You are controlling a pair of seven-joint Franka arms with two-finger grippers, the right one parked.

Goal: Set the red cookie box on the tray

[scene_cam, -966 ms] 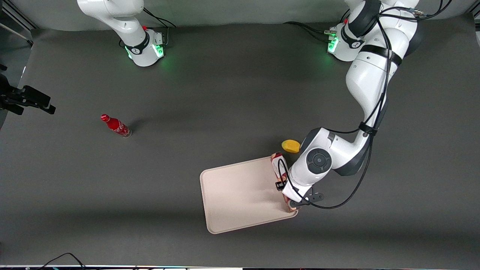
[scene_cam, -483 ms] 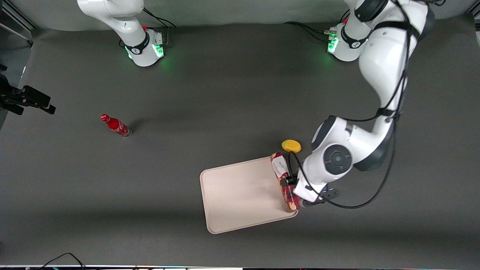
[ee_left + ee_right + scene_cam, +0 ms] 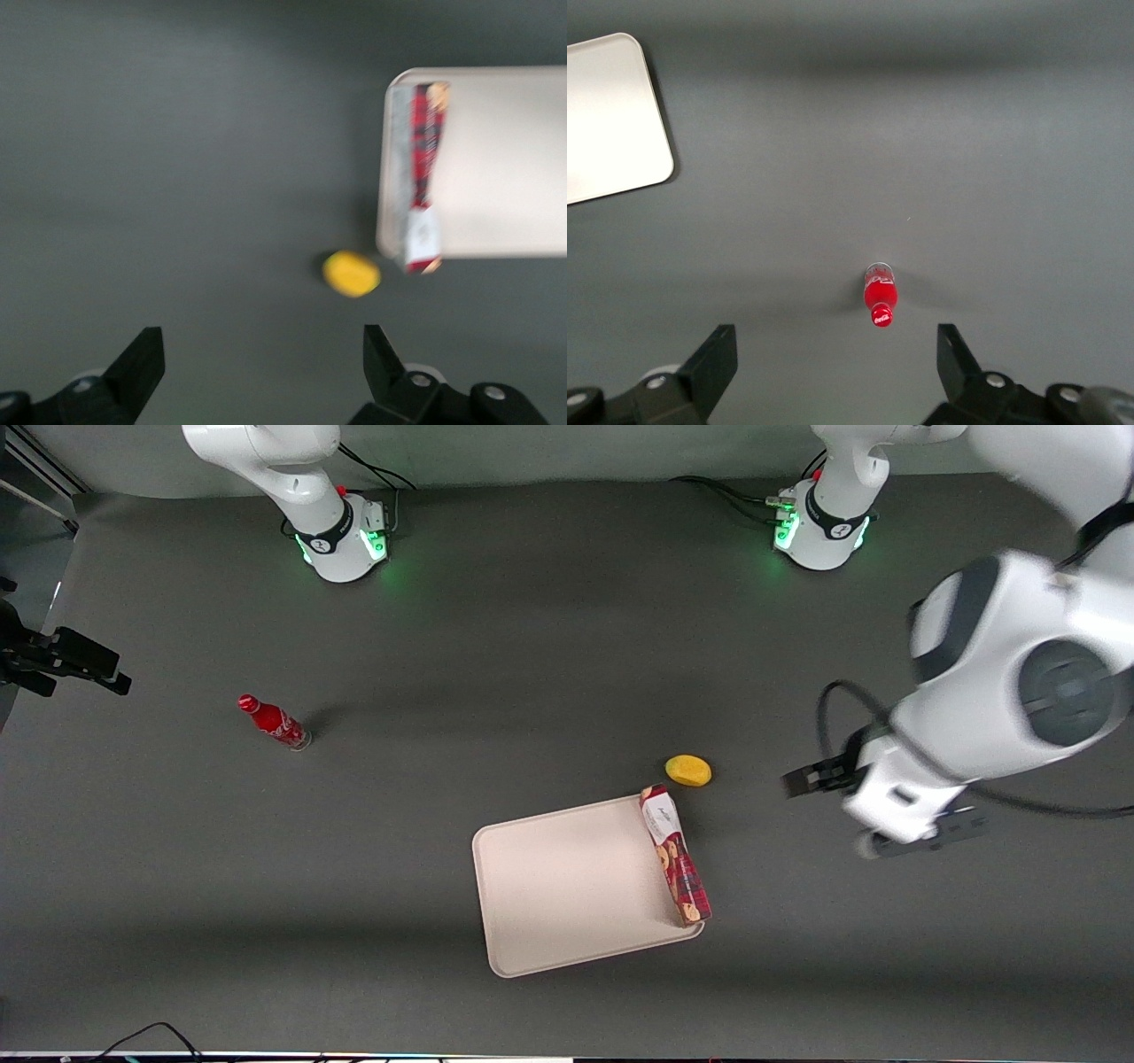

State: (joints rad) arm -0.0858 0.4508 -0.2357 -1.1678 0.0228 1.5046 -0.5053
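Observation:
The red cookie box [image 3: 675,856] lies flat along the tray's edge nearest the working arm's end, its white-label end by the tray corner. The beige tray [image 3: 567,886] sits on the grey table, close to the front camera. My left gripper [image 3: 261,343] is open with nothing between its fingers. It hangs high above bare table, well away from the box toward the working arm's end. In the left wrist view the red cookie box [image 3: 424,168] and tray [image 3: 505,159] show some way ahead of the fingers. The left arm's wrist [image 3: 899,806] looms large in the front view.
A small yellow object [image 3: 688,771] lies on the table just off the tray corner by the box's label end. A red bottle [image 3: 275,723] stands toward the parked arm's end of the table.
The gripper has let go of the cookie box, risen and pulled away toward the working arm's end. The box stays along the tray's edge.

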